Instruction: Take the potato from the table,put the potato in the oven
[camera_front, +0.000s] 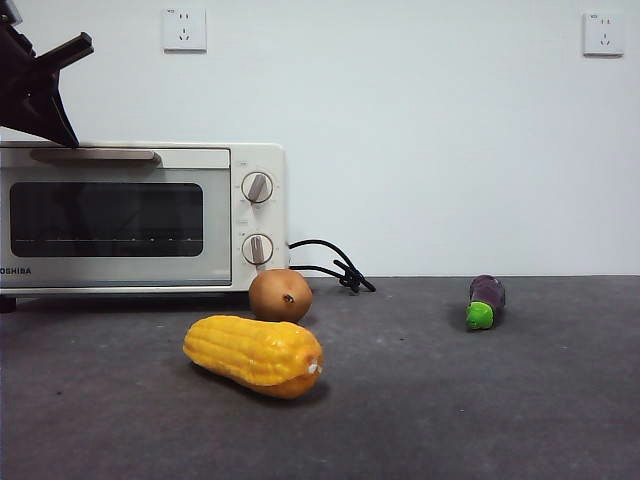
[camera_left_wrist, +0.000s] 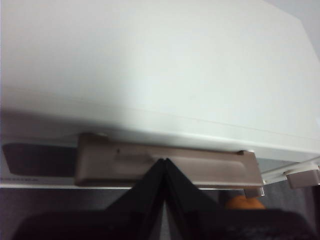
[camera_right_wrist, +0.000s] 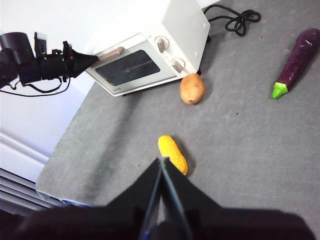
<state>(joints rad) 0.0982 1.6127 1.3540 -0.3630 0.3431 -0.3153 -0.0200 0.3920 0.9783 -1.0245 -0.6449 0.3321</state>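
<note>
The golden-brown potato (camera_front: 280, 295) lies on the dark grey table (camera_front: 480, 400), just in front of the oven's knob side; the right wrist view shows the potato (camera_right_wrist: 192, 89) too. The cream-white oven (camera_front: 130, 215) stands at the back left with its glass door closed. My left gripper (camera_left_wrist: 164, 161) is shut and empty, its tips right at the oven's bar handle (camera_left_wrist: 165, 167). In the front view the left gripper (camera_front: 68, 135) comes in from the top left corner above the handle (camera_front: 95, 155). High over the table's near side, my right gripper (camera_right_wrist: 162, 161) hangs shut and empty.
A yellow corn cob (camera_front: 255, 355) lies in front of the potato. A purple eggplant (camera_front: 486, 300) with a green tip rests to the right. The oven's black cord (camera_front: 335, 268) coils beside it. In the right wrist view the table's edge (camera_right_wrist: 55, 172) drops off on the oven's side.
</note>
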